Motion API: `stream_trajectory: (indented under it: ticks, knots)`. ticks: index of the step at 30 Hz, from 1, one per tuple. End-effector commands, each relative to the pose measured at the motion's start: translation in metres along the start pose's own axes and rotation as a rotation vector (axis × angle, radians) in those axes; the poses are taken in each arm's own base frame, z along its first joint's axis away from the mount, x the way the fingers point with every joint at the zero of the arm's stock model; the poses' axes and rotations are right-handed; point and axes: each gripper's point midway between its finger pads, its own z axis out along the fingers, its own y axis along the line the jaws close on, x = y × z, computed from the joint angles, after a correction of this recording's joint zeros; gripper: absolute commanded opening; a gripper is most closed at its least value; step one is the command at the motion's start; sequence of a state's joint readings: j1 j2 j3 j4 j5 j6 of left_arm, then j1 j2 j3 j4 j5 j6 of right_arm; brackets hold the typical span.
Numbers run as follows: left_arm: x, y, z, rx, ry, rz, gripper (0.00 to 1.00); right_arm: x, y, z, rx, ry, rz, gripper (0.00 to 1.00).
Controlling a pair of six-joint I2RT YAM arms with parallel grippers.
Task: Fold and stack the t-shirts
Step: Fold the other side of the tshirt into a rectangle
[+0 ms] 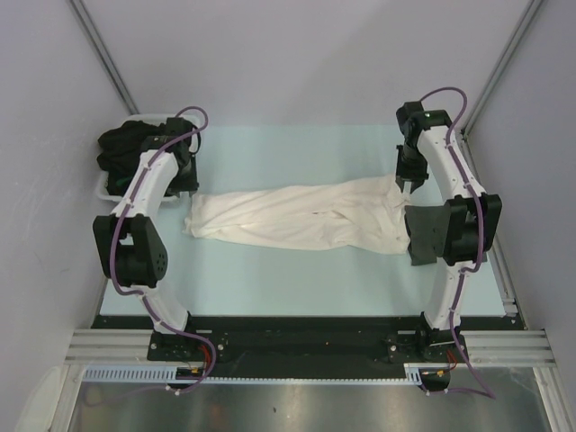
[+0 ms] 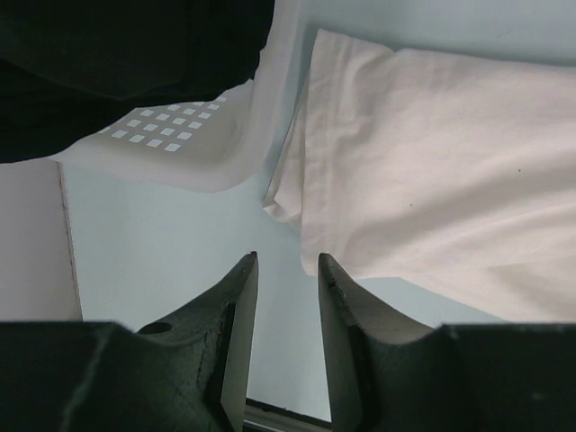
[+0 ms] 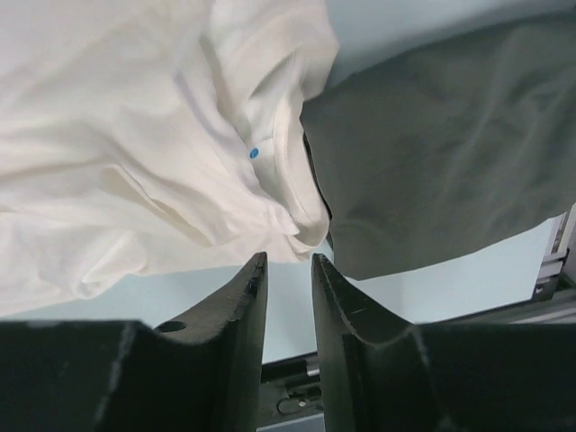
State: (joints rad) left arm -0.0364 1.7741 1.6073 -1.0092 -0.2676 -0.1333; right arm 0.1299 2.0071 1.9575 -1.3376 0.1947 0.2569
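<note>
While the cream-white t-shirt point(image 1: 297, 219) is lying across the middle of the worktop point(image 1: 270, 279), the top view is showing the dark grey t-shirt point(image 1: 432, 232) at the right edge and black t-shirts point(image 1: 126, 144) in the white tub point(image 1: 101, 184) at the far-left corner. Left wrist: the left gripper point(image 2: 286, 261) is hovering slightly parted and empty beside the cream cloth's edge. Right wrist: the right gripper point(image 3: 288, 259) is hovering likewise near the collar point(image 3: 286, 162).

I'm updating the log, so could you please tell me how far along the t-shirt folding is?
Done: a dark grey t-shirt lies flat at the right, possibly folded. In hand: the cream t-shirt lies rumpled and unfolded; the left hand and right hand sit at its ends, gripping nothing. Left: fold it, stack it, then do the black t-shirts in the white tub.
</note>
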Motion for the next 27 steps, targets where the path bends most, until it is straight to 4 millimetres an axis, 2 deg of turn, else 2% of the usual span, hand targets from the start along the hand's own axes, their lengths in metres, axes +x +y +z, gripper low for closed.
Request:
stream_trajectory:
  ticks: [1, 4, 11, 15, 18, 21, 27]
  knots:
    - [-0.019, -0.003, -0.014, 0.025, -0.057, -0.034, 0.37, -0.006, -0.016, -0.035, 0.053, -0.035, 0.007, 0.32]
    - [-0.019, -0.011, -0.01, 0.059, -0.052, -0.033, 0.36, -0.015, -0.012, -0.032, 0.043, -0.068, 0.014, 0.32]
    - [-0.017, -0.031, 0.009, 0.115, -0.047, -0.03, 0.37, -0.034, 0.018, -0.012, -0.016, -0.132, 0.0, 0.33]
    - [-0.018, -0.036, 0.028, 0.109, -0.034, -0.021, 0.43, -0.053, 0.014, -0.016, 0.018, -0.205, -0.014, 0.34]
    - [-0.023, -0.04, 0.041, 0.107, -0.033, -0.01, 0.46, -0.065, 0.011, -0.029, 0.028, -0.247, -0.027, 0.34]
    - [-0.028, -0.044, 0.053, 0.104, -0.023, -0.006, 0.48, -0.069, 0.005, -0.037, 0.045, -0.262, -0.041, 0.34]
    - [-0.031, -0.049, 0.077, 0.086, 0.025, -0.001, 0.52, -0.065, -0.003, -0.038, 0.029, -0.253, -0.023, 0.35]
